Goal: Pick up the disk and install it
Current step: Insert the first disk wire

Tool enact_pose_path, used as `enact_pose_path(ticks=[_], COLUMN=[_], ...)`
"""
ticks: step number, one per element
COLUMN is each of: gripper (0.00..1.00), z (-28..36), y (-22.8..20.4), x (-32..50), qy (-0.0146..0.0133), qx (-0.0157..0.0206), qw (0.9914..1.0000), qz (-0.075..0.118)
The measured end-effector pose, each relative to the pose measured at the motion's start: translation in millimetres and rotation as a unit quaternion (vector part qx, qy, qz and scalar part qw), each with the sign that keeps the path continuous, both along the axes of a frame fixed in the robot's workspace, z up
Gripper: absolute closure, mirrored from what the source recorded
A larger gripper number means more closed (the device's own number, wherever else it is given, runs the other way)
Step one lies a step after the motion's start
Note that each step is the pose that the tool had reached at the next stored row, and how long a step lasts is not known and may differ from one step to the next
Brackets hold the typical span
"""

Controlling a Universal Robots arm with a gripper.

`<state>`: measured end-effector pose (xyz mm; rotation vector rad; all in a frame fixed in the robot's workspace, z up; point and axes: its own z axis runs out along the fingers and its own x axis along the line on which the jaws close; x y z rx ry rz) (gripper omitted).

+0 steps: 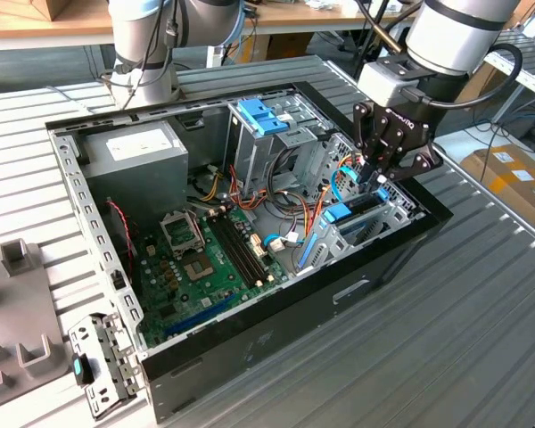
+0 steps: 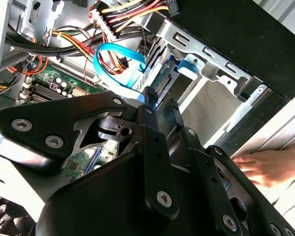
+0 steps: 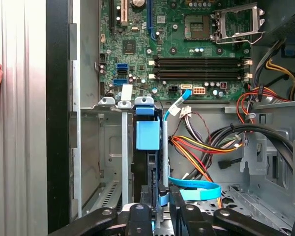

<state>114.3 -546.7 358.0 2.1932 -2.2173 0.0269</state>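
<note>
In the exterior view an open computer case (image 1: pixel 250 357) lies on its side on a ribbed metal table (image 1: pixel 446 321), with the green motherboard (image 1: pixel 205 259) in its floor, a grey power supply (image 1: pixel 138 147) in the far corner toward the exterior view's left, and a tall drive cage (image 1: pixel 263 116) with a blue cap behind the board. The arm reaches down from the exterior view's upper right, and its hand (image 1: pixel 374 178) hangs over the low metal bay at the case's right end. The disk (image 1: pixel 339 214) stands on edge in that bay, one blue rail showing along its top. In the second wrist view the hand (image 2: pixel 161 101) is narrow, its two black fingers still part open astride the upper edge of the disk (image 2: pixel 163 81), which sits down between the bay's metal walls. A flat blue cable (image 2: pixel 108 54) loops just beside it, and a person's fingers (image 2: pixel 265 167) rest on the table outside the case wall. In the first wrist view the hand (image 3: pixel 161 196) sits at the near end of the disk (image 3: pixel 147 137), seen edge-on in its slot. The blue cable (image 3: pixel 196 189) curls beside the fingers, coloured wires run past, and the motherboard (image 3: pixel 187 59) lies beyond the bay.
</note>
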Motion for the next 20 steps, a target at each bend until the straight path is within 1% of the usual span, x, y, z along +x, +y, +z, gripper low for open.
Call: enact_pose_path(ticks=[1,2,8,9,10,12,13,14,15,16,17,18,20], gripper=[0.73,0.84,0.84,0.84,0.84,0.84,0.84,0.84,0.84,0.84,0.84,0.84,0.84], z=[0.0,0.0,0.0,0.0,0.0,0.0,0.0,0.0,0.0,0.0,0.0,-0.1,-0.6], y=[0.0,-0.1,-0.2,-0.2,-0.2,-0.2,-0.2,-0.1,-0.2,-0.2,-0.2,-0.3,-0.5], x=[0.0,0.0,-0.1,-0.8,-1.7,-3.0,-3.8,-5.0,-7.6,-10.5,-12.7,-14.5,-16.4], qy=[0.0,0.0,-0.0001,-0.0008,-0.0027,-0.0077,-0.0135,-0.0182,-0.0223,-0.0256,-0.028,-0.0298,-0.0357], qx=[0.0001,0.0001,0.0002,0.0003,0.0002,0.0002,0.0002,0.0002,0.0002,0.0002,0.0001,0.0002,0.0003], qw=[1.0,1.0,1.0,1.0,1.0,0.99997,0.9999,0.99982,0.99973,0.99965,0.99959,0.99953,0.99933], qz=[0.0,0.0,0.0,0.0,0.001,0.003,0.005,0.006,0.006,0.006,0.007,0.007,0.008])
